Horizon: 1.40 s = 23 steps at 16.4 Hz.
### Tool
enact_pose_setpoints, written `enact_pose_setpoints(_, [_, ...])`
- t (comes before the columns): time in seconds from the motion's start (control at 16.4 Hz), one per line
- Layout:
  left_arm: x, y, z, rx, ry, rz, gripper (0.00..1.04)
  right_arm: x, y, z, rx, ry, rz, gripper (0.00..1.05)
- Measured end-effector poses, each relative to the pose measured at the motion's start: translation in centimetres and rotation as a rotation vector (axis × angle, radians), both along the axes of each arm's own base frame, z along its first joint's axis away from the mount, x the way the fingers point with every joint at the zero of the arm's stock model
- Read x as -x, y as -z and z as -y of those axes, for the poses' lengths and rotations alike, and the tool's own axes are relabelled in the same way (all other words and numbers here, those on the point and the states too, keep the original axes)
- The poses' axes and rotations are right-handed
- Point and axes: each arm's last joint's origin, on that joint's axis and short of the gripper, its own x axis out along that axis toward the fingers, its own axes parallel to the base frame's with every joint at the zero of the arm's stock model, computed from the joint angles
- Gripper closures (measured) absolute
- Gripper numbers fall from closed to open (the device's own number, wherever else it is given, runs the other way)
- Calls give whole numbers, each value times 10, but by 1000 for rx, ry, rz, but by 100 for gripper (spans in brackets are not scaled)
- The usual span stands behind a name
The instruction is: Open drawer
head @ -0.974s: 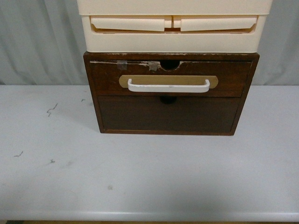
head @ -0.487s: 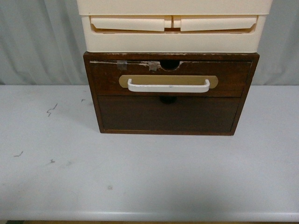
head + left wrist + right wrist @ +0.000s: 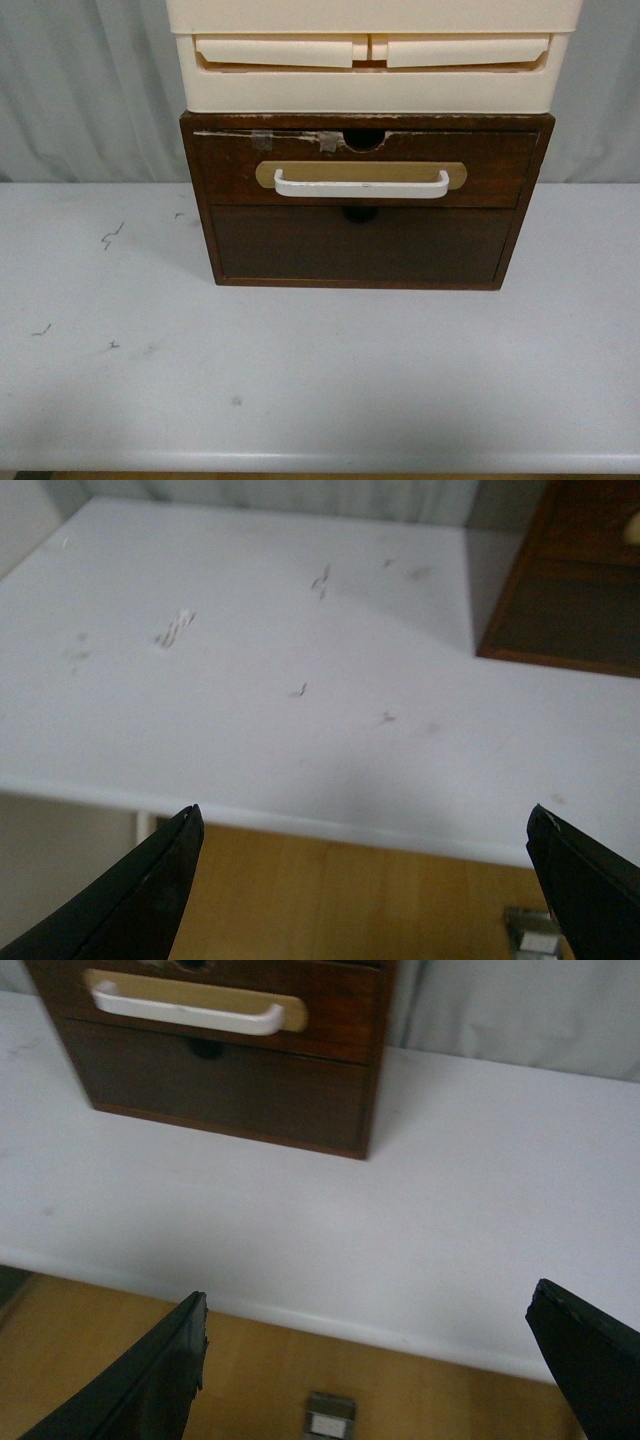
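The drawer [image 3: 500,165] is the upper, dark brown one in a wooden chest at the back of the table. It is closed, with a white bar handle [image 3: 361,186] on a tan oval plate, a half-round notch and tape bits on its chipped top edge. The right wrist view shows the handle [image 3: 185,1008] too. Neither arm shows in the front view. My left gripper [image 3: 365,825] is open and empty, held off the table's front edge. My right gripper [image 3: 370,1310] is open and empty, also off the front edge, facing the chest.
A plain handleless drawer front [image 3: 360,243] lies under the drawer. Cream plastic drawers [image 3: 370,60] stand on top of the chest. The white table [image 3: 320,370] has small dark marks on its left. A grey curtain hangs behind. Wooden floor shows below the table edge.
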Motion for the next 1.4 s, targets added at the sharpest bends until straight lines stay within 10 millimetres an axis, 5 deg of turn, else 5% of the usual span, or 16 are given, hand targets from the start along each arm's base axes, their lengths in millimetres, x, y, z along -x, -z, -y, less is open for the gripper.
enact_pose_setpoints(0.12, [-27,-10,0,73,-85,-15,7,-16,-16,-6,-55,-59,8,6])
enact_pose_setpoints(0.55, [-150,-24,55,522,173,-16,7,-115,-32,-31,-636,-127,-131,6])
enact_pose_setpoints(0.73, [-206,-10,74,704,212,-53,7,-162,-10,-38,-882,-65,-238,6])
enact_pose_setpoints(0.97, [-245,18,84,881,200,-124,7,-206,19,-44,-1003,-28,-292,6])
enact_pose_setpoints(1.1, [-279,52,93,1034,172,-185,7,-267,51,-65,-1057,33,-328,6])
enact_pose_setpoints(1.4, [-290,44,94,1122,211,-150,7,-295,62,-94,-1072,-5,-364,6])
